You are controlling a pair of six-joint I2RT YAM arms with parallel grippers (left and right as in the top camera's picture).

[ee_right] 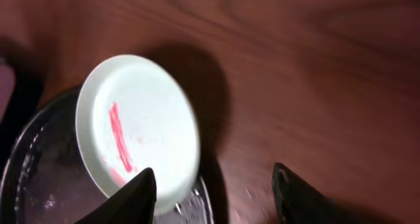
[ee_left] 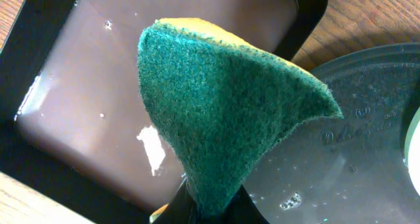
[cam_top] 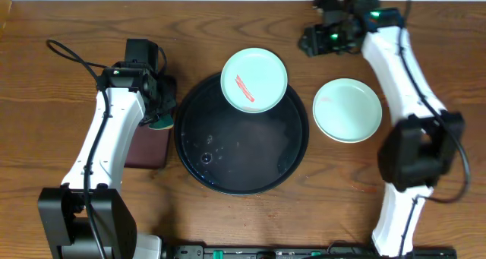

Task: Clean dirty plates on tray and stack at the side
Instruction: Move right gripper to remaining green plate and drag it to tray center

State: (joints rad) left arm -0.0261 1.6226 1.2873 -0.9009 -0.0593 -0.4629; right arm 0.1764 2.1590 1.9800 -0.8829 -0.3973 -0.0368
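A pale mint-blue plate (cam_top: 254,80) with a red smear rests on the far rim of the round black tray (cam_top: 220,175). It also shows in the right wrist view (ee_right: 138,129), over the tray's edge (ee_right: 39,178). A second mint-blue plate (cam_top: 348,109) lies on the table to the right of the tray. The yellow plate is out of view. My left gripper (cam_top: 161,115) is shut on a green sponge with a yellow back (ee_left: 223,112), at the tray's left rim (ee_left: 367,138). My right gripper (cam_top: 307,42) is open and empty (ee_right: 213,194), at the back of the table beyond the smeared plate.
A small rectangular dark-brown tray (cam_top: 148,149) lies left of the black tray, under my left gripper (ee_left: 98,106). Drops of water lie on the black tray's floor (cam_top: 206,158). The rest of the table is bare wood.
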